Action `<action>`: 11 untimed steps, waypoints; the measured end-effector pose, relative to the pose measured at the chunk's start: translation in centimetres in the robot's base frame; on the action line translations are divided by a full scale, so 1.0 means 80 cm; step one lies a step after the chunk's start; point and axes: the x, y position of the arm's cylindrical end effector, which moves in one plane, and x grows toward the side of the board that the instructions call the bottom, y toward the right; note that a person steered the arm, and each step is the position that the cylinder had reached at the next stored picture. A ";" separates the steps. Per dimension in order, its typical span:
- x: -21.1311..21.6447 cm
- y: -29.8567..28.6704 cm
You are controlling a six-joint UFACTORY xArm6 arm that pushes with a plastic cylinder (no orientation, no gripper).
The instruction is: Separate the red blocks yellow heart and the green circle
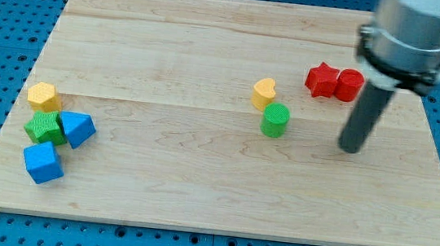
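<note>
A yellow heart [263,91] sits right of the board's middle, touching the green circle [275,120] just below it. A red star [321,80] and a red round block [349,85] sit side by side, touching, at the view's upper right. My tip [352,148] rests on the board to the right of the green circle and below the red blocks, apart from all of them.
At the view's left a cluster holds a yellow hexagon [43,97], a green star [44,127], a blue triangle [78,129] and a blue cube [43,162]. The wooden board [196,194] lies on a blue pegboard.
</note>
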 end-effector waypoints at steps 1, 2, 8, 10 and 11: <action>-0.053 0.056; -0.065 0.044; -0.168 -0.190; -0.021 -0.144; -0.014 -0.145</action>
